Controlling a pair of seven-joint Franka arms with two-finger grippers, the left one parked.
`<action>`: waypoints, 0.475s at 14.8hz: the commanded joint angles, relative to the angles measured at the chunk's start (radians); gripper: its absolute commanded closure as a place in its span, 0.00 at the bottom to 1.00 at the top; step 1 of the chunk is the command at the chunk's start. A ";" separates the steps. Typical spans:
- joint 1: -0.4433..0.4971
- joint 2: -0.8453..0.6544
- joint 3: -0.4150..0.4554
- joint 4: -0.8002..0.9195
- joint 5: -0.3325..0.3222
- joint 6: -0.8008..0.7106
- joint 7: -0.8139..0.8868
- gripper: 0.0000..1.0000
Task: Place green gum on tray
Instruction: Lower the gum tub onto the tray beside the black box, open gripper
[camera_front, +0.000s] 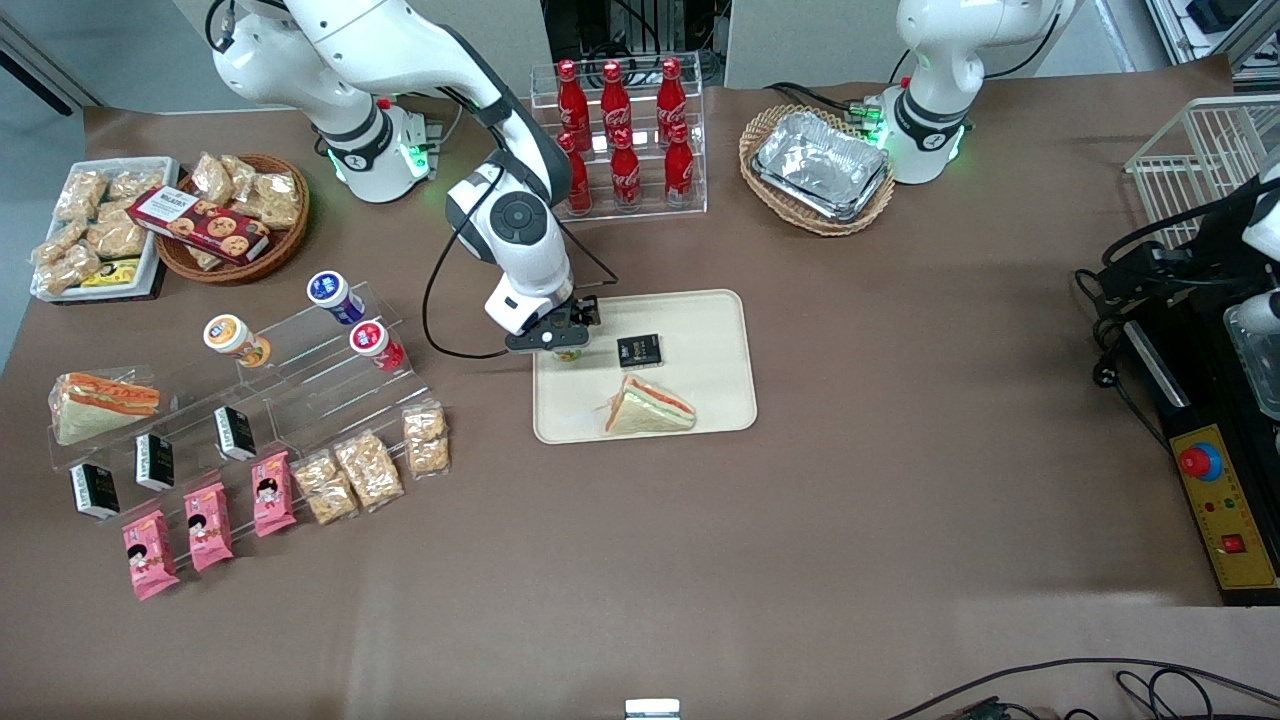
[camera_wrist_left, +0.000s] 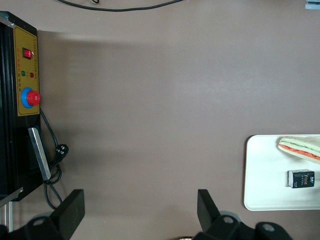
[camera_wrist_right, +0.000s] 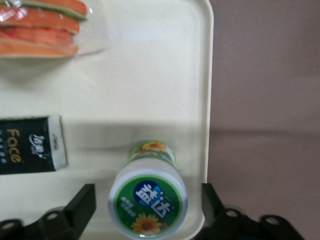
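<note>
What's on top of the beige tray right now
On the tray: a wrapped sandwich, a small black box, and the green gum, standing upright between the open gripper fingers. From the front, the gripper covers most of the gum.

Matt tray (camera_wrist_right: 150, 75), glossy plastic green gum (camera_wrist_right: 148, 196) lid

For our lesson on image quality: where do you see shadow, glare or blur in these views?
Right wrist view: a shadow band crosses the tray by the green gum, between the open gripper fingers; the sandwich looks soft. Front view: foil trays glare. Left wrist view: a soft shadow beside the black machine.
</note>
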 joint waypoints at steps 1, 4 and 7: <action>-0.026 -0.114 -0.025 0.011 -0.004 -0.087 0.006 0.00; -0.090 -0.185 -0.033 0.118 -0.006 -0.283 -0.053 0.00; -0.180 -0.228 -0.034 0.240 -0.006 -0.463 -0.139 0.00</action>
